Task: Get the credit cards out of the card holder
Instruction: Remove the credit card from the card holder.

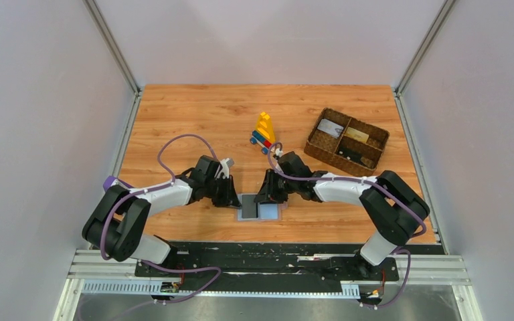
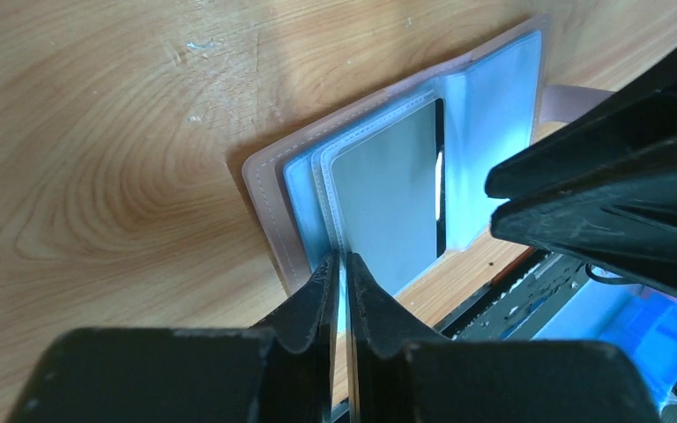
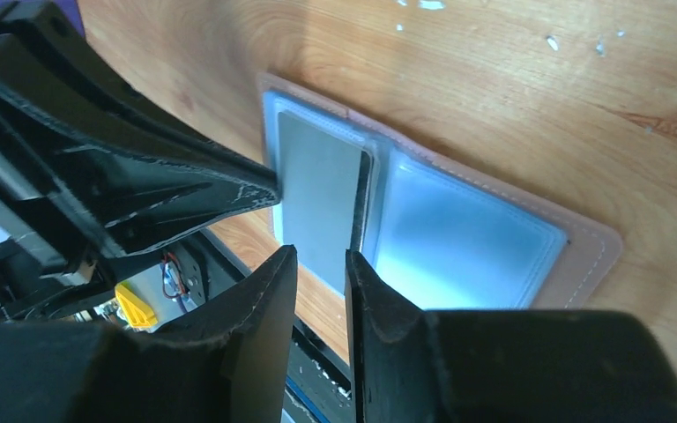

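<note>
The light-blue card holder [image 1: 261, 211] lies open on the table near the front edge, between both grippers. In the left wrist view the card holder [image 2: 494, 97] shows clear sleeves and a greyish card [image 2: 388, 194] with a dark edge in one sleeve. My left gripper [image 2: 339, 264] is closed to a thin gap on the stitched sleeve edge. My right gripper [image 3: 322, 260] is slightly open and empty, just in front of the same card [image 3: 317, 194], by the fold of the holder [image 3: 467, 238]. In the top view, the left gripper [image 1: 233, 199] and right gripper [image 1: 269, 196] flank the holder.
A brown woven basket [image 1: 314, 150] at the back right holds a greyish-white card [image 1: 331, 128], a tan-gold card [image 1: 357, 134] and a dark one [image 1: 351, 155]. A yellow, blue and red toy [image 1: 263, 130] stands behind the grippers. The black base rail [image 1: 274, 251] is close to the holder.
</note>
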Action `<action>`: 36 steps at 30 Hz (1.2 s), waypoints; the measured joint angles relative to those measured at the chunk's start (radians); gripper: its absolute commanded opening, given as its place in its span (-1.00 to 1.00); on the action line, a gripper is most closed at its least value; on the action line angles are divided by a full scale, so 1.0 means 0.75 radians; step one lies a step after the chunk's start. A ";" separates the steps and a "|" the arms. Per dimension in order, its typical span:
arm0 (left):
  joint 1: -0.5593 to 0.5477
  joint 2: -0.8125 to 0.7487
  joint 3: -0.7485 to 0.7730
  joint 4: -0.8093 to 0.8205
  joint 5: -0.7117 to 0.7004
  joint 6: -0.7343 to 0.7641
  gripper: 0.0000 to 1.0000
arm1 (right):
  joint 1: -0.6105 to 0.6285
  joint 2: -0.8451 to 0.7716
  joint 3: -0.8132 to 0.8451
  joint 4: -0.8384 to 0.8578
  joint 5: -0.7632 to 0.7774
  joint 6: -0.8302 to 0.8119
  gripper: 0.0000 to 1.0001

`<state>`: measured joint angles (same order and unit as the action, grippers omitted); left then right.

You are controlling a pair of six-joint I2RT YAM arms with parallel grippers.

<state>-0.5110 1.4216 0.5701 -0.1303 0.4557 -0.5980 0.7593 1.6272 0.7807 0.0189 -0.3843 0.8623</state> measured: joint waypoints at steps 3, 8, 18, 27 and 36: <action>0.000 0.007 -0.009 0.022 0.015 -0.011 -0.78 | 0.006 0.035 0.004 -0.001 0.001 0.000 -0.45; 0.000 0.015 -0.015 0.046 0.028 -0.023 -0.81 | 0.016 0.068 0.011 -0.008 0.011 -0.001 -0.45; 0.000 0.015 -0.017 0.052 0.029 -0.028 -0.84 | 0.030 0.111 0.020 -0.017 0.035 -0.005 -0.45; 0.000 0.016 -0.017 0.051 0.029 -0.028 -0.85 | 0.041 0.117 0.035 -0.029 0.052 -0.011 -0.52; 0.002 0.016 -0.017 0.044 0.024 -0.028 -0.88 | 0.030 0.133 0.003 0.051 0.018 -0.014 -0.99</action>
<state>-0.5098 1.4334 0.5571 -0.0975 0.4740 -0.6189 0.7818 1.7267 0.7826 0.0570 -0.3706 0.8520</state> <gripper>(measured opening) 0.067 0.122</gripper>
